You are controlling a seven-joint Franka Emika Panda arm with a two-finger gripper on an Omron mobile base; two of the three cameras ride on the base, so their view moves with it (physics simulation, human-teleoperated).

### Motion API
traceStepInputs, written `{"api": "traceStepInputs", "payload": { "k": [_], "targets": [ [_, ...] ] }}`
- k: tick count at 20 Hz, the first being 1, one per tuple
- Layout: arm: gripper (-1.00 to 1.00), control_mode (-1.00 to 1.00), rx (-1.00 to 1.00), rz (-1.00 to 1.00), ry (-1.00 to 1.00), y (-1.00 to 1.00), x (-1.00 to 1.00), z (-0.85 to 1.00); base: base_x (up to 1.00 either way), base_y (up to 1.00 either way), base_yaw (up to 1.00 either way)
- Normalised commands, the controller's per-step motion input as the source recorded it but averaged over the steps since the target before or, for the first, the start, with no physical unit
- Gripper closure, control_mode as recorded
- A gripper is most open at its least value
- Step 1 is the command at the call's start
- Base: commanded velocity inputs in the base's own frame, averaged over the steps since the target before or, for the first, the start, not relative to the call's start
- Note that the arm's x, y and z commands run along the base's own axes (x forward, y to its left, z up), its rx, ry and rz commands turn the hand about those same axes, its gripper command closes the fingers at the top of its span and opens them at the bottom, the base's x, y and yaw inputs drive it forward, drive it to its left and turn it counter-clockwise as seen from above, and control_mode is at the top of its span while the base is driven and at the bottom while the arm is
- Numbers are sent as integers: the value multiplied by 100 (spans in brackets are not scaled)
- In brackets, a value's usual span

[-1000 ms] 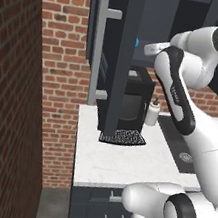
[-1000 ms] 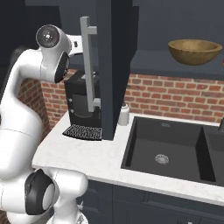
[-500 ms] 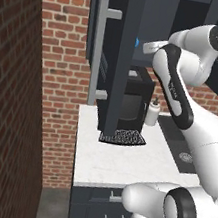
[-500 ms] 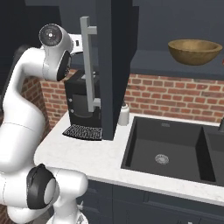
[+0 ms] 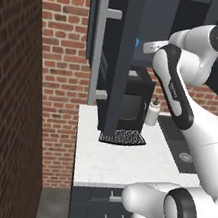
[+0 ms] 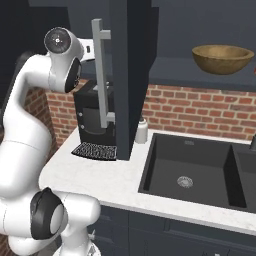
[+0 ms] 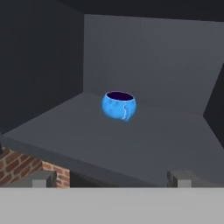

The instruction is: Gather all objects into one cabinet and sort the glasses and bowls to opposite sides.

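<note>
Over the last second the arm's elbow has swung slightly toward the open cabinet door (image 5: 124, 58), the hand reaching behind it. The gripper (image 7: 111, 178) has its fingertips spread apart, empty. The blue mug (image 7: 119, 105) sits mid-shelf inside the cabinet (image 7: 144, 48), well ahead of the fingertips. The wooden bowl (image 6: 222, 58) rests on a shelf above the sink (image 6: 195, 172).

You are viewing rendered frames with flat, even lighting and no lens distortion at the edges. In both base views the white table (image 5: 117, 158) and the arm read bright; the cabinet (image 6: 131, 60) door and the sink (image 6: 200, 172) read very dark, with little surface detail. Soft shading falls under the coffee machine (image 5: 132, 102). The hand view is dim inside the cabinet; the blue mug (image 7: 119, 105) stands out clearly, slightly soft, with a faint glossy highlight. All frames look coarse and mildly blurred.
</note>
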Motion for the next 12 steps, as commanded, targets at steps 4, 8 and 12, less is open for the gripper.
{"api": "traceStepInputs", "payload": {
  "k": [4, 8, 12],
  "targets": [
    [-100, -100, 0, 0, -4, 0, 4, 0, 0, 0, 0],
    [-100, -100, 0, 0, -1, 0, 13, 0, 0, 0, 0],
    [-100, -100, 0, 0, 0, 0, 31, 0, 0, 0, 0]
  ]
}}
